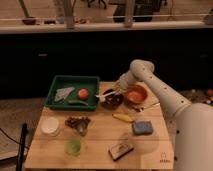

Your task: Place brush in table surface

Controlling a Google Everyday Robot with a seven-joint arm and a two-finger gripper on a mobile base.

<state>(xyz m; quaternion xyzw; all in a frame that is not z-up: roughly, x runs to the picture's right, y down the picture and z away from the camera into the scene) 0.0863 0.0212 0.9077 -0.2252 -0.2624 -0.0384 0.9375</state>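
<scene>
gripper's finger sticks out above dark bowl (112, 101); no brush held.

Green tray (73, 78) at back left of tabletop (100, 136), holding orange fruit (83, 93), grey scrap (64, 93) and green vegetable (77, 102). Dark bowl (112, 102) just right of tray, under pincer (116, 92); orange bowl (136, 95) beside it. Nearer front: white cup (50, 126), brown clump (77, 122), green cup (74, 146), banana (123, 118), blue sponge (142, 128), brown-and-black block (121, 149).

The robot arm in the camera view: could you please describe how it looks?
The arm is smooth, white and tubular, with a bulbous rounded joint at its top. The gripper, at its end by the dark bowl, looks pale too. No cables show.
</scene>
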